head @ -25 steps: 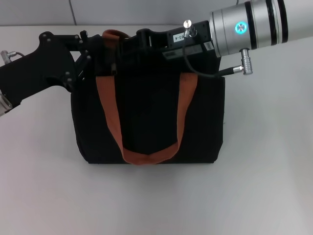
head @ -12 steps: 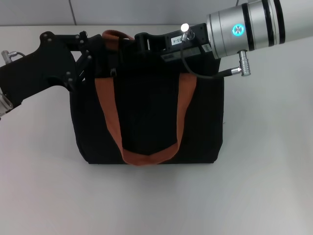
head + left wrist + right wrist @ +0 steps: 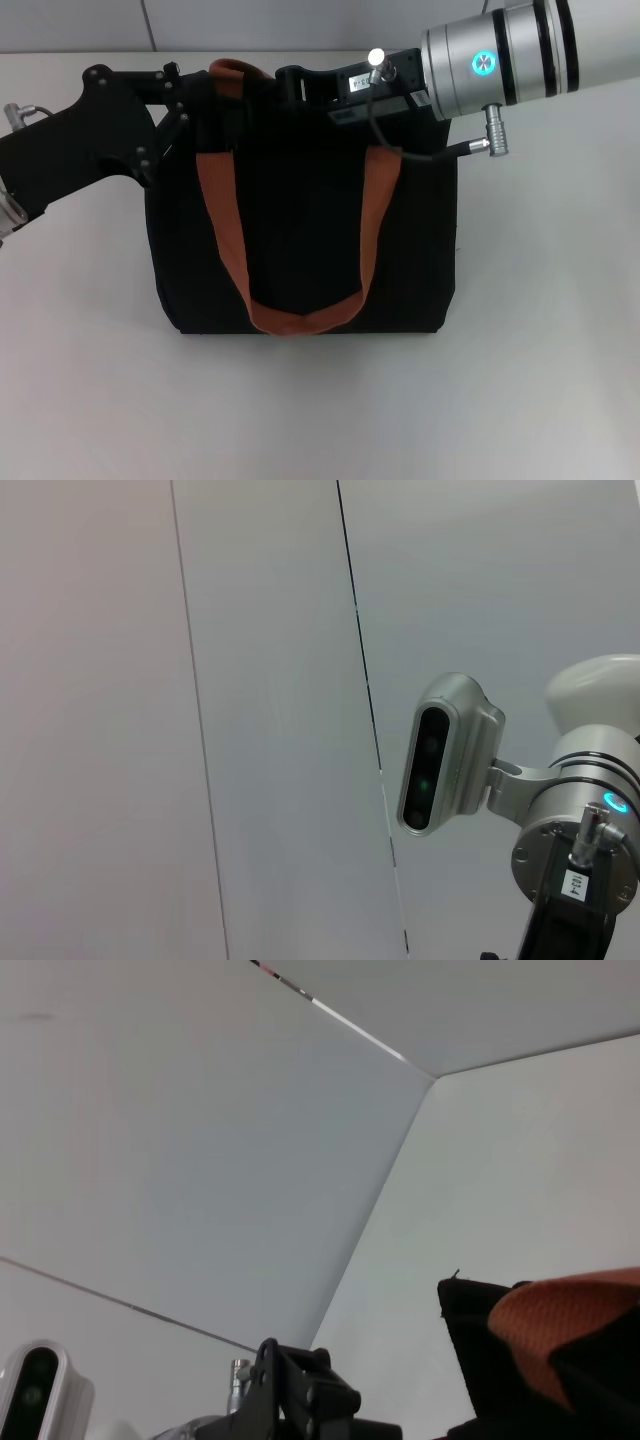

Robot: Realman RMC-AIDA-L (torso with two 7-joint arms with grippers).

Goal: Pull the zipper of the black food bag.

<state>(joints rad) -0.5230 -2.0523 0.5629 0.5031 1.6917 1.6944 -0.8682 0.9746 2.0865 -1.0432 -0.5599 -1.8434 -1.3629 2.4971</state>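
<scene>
The black food bag (image 3: 300,240) stands mid-table with a rust-orange handle (image 3: 225,230) hanging down its front. A second handle (image 3: 235,70) rises at its top. My left gripper (image 3: 185,110) is at the bag's upper left corner, against the fabric. My right gripper (image 3: 290,85) reaches in from the right and lies along the bag's top edge near the middle. The zipper pull is hidden behind the grippers and the black fabric. The right wrist view shows a bag corner (image 3: 480,1310), an orange handle (image 3: 560,1320) and the left gripper (image 3: 300,1400).
The bag sits on a white table (image 3: 540,350) with a pale wall (image 3: 300,25) behind it. The left wrist view shows only the wall panels (image 3: 250,680) and my right arm's wrist camera (image 3: 450,755).
My right arm has shifted a little to the left along the bag's top edge. The left arm and the bag have hardly moved.
</scene>
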